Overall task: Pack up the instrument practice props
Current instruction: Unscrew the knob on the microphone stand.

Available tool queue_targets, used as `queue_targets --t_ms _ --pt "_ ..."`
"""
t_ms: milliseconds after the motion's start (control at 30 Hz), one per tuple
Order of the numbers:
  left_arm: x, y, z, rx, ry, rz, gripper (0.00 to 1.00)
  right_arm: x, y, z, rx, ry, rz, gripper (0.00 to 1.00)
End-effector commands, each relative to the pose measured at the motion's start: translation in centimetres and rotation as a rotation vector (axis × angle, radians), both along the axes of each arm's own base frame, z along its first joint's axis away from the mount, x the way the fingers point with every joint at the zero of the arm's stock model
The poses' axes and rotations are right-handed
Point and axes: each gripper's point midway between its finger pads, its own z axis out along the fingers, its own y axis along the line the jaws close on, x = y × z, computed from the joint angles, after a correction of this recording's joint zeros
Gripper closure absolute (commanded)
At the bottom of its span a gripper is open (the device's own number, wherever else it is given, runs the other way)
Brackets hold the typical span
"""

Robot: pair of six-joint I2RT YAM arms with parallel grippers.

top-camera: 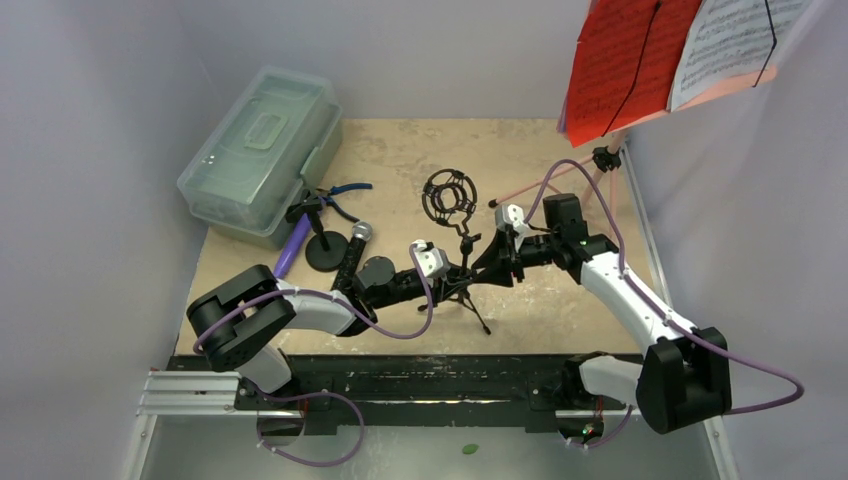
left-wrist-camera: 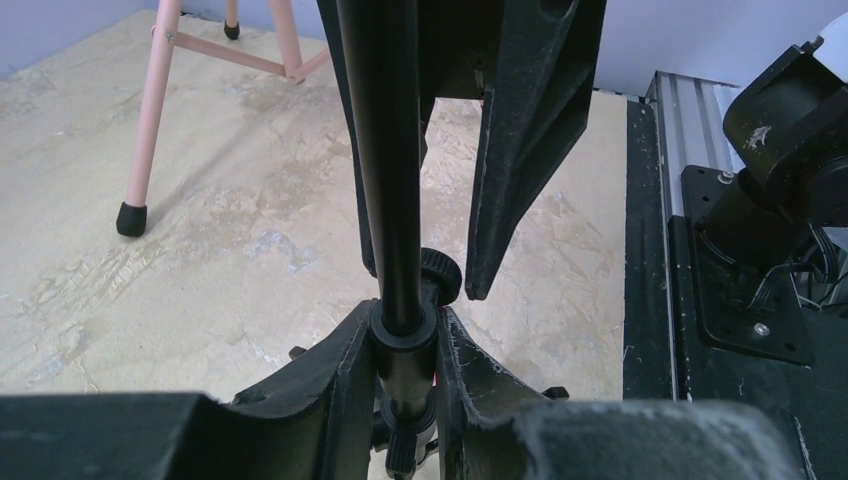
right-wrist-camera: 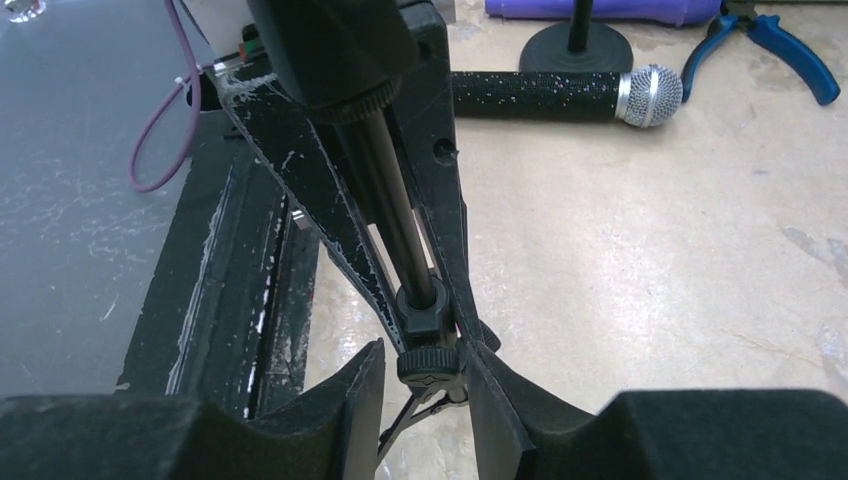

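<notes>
Props for instrument practice are all out on the table; by this evidence nothing has been packed.

Far left: the clear greenish case (top-camera: 262, 140) sits with its lid down, and nothing of the set can be made out inside it. Blue-handled pliers (top-camera: 350, 190) lie just right of it.

Left of centre: the purple microphone (top-camera: 293, 250) leans at a round-based stand (top-camera: 322, 255). Whether it is clipped in cannot be told. The black-and-silver microphone (top-camera: 357, 240) lies flat beside that base.

Centre, near: the black mic tripod (top-camera: 464, 240) stands upright on its legs. The left gripper (left-wrist-camera: 406, 340) is clamped on the collar low on its stem. The right gripper (right-wrist-camera: 425, 365) straddles the same stem from the other side, jaws partly apart with a gap showing, not pinching.

Far right: the pink music rack (top-camera: 540, 185) stands erect on its legs, with the red pages (top-camera: 620, 60) and white page (top-camera: 735, 35) on its desk.

Judgement: the work is at an early stage, with the tripod as the item in hand. Both microphones, both stands, the rack and the pages remain to be packed.
</notes>
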Motion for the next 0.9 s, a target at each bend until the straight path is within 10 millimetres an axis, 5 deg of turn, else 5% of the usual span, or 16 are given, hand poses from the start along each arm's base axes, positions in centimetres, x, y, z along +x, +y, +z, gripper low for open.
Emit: queue_targets --t_ms 0,167,333,733,867 --pt "0.2 -0.1 5.5 -0.159 -0.096 0.01 1.0 0.4 0.2 -0.1 -0.015 -0.009 -0.003 0.62" --pt "0.2 0.2 5.7 -0.165 -0.098 0.023 1.0 0.4 0.4 -0.4 -0.027 -0.012 0.005 0.7" --pt "0.1 0.1 5.5 -0.168 -0.089 0.019 1.0 0.0 0.4 -0.1 -0.024 -0.057 0.041 1.0" --pt "-1.2 -0.5 4.4 -0.167 0.138 -0.085 1.0 -1.3 -1.2 0.8 -0.058 -0.579 0.09 1.0" --pt "-1.2 -0.5 4.2 -0.16 0.142 -0.085 1.0 -1.1 -1.2 1.1 -0.061 -0.579 0.061 0.96"
